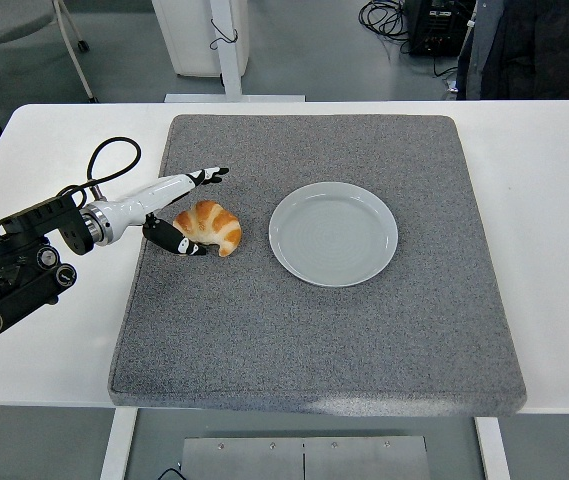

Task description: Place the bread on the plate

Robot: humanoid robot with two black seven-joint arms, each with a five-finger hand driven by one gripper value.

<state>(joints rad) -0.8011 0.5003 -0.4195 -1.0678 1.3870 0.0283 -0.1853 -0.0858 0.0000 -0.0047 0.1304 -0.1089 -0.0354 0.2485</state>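
1. One arm in view: the left, entering from the left edge, its black joint housing over the bare white table [549, 250] with a black cable [104, 165] looping above it.
2. Left hand [179, 212] sits at the left side of the grey mat [314, 330]. Fingers spread: one long finger [207, 175] points right, above and clear of the bread; a lower digit [186, 246] lies at the bread's lower left edge, seemingly touching it. Nothing gripped.
3. Bread [210, 227], a croissant, golden with darker bands, lies flat on the mat just right of the hand, between the two spread digits.
4. Plate [333, 233], pale grey-blue and round, rests on the mat near its centre, to the right of the bread. Bare mat shows between bread and plate; they are apart, nothing lying between them.
5. Right arm not seen.
6. Beyond the far table edge: a white pedestal base [226, 50], part of a chair leg [74, 45] at upper left, a tangle of dark cables [384, 15] on the floor, and dark clothing [534, 45] at the top right corner.
7. Below the near edge: a metal plate [304, 458] on the table's frame.
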